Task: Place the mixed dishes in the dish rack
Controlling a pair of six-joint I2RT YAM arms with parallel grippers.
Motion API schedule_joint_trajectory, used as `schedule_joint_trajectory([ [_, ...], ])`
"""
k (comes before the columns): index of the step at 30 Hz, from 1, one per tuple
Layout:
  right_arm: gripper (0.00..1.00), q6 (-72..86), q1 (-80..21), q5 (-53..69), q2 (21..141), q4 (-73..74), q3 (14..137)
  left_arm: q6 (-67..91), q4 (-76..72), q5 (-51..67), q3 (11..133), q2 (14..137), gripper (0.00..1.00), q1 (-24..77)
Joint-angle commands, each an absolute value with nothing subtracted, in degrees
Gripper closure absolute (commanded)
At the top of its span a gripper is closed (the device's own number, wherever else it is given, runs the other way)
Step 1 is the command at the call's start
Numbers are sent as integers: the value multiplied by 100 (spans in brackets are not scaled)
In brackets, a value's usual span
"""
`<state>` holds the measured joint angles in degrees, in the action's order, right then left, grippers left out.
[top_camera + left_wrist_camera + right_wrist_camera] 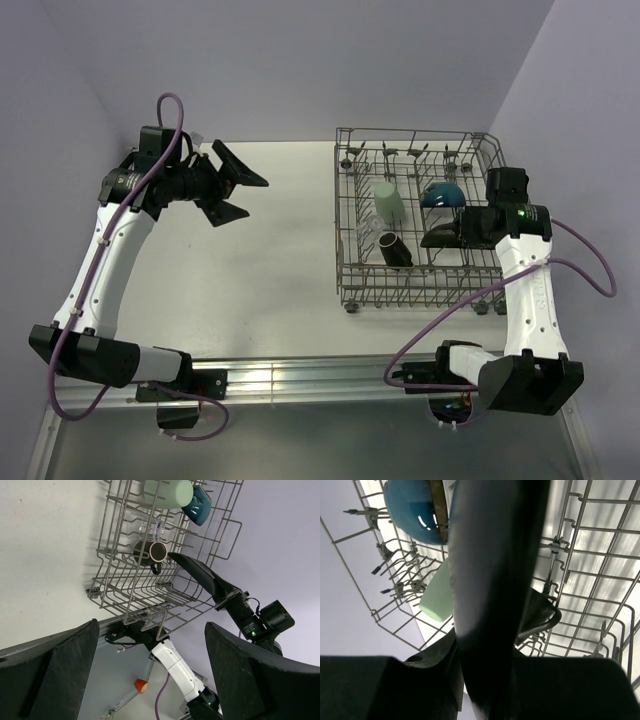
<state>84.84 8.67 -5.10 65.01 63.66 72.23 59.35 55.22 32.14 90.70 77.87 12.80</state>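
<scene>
White bench (270, 260), lavender walls. Right jaws clamped narrow on black plate (495, 580), tilted inside dish rack (420, 288), right half, near brown mug (395, 250). Pale green cup (390, 203), teal bowl (443, 195), clear glass (365, 232) also racked. Left jaws wide, holding nothing, over bench, well apart from rack.

The white bench (260, 290) carries 1 thing directly: a grey wire dish rack (400, 285), standing on small wheels (351, 307) toward its right side.
</scene>
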Motion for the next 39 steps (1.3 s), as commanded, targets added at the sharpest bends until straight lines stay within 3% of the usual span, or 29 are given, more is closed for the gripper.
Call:
schedule_joint_trajectory([
  [1,100,8666,888,-764,6267,5774,7199,5810,5449,3322,9132,7805,7,1257],
  [11,100,8596,888,-949,6776,5616,7031,5836,5405,3340,9088,7822,7,1257],
  [19,80,8438,879,-958,7145,5467,6970,5906,5388,3296,9026,7787,7,1248],
  [26,42,8183,879,-835,7304,5230,7014,5985,5353,3243,8904,7699,7,1248],
  [29,33,8069,879,-738,7356,5185,7084,6012,5353,3182,8842,7682,7,1248],
  [39,27,7647,861,-791,7409,5212,7733,6152,5230,3111,8657,7611,7,1248],
])
